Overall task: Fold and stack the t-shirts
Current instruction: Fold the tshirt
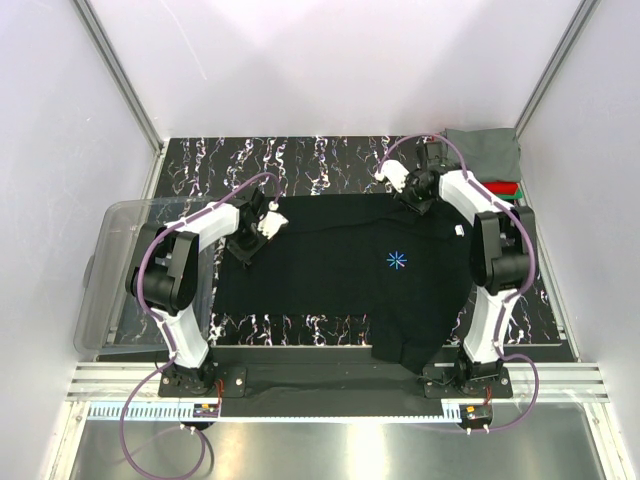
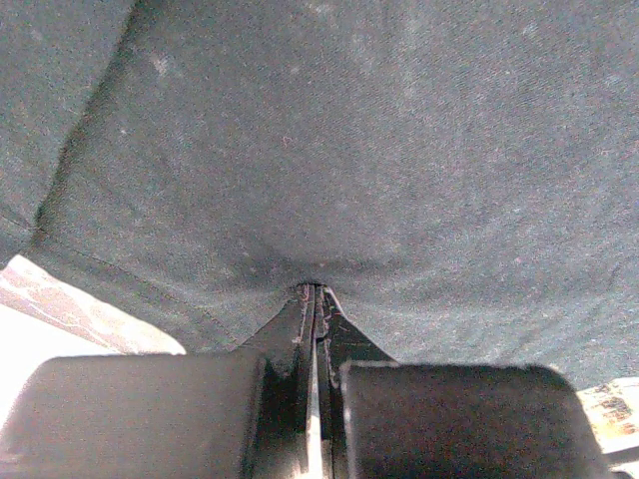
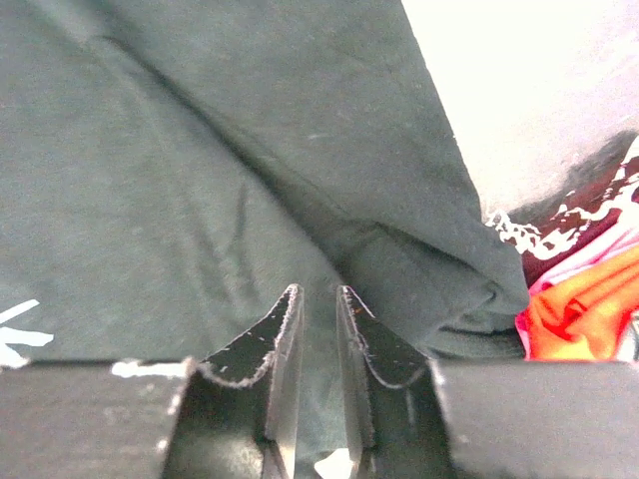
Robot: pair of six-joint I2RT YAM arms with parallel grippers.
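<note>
Pinched at its edge in tightly closed left pincer (image 2: 316, 291), black t-shirt (image 1: 340, 280) spread flat across marbled tabletop (image 1: 300, 160) between both pincers. Right pincer (image 3: 318, 291) parted slightly over cloth, gripping nothing. Folded grey t-shirt (image 1: 485, 150) and red t-shirt (image 1: 505, 187) just beyond right pincer.

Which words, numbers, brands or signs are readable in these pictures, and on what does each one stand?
No readable words or numbers.
Blue star-shaped logo on the black t-shirt: a sign only, no letters.
White neck tag on the same shirt: too small to read.
</note>
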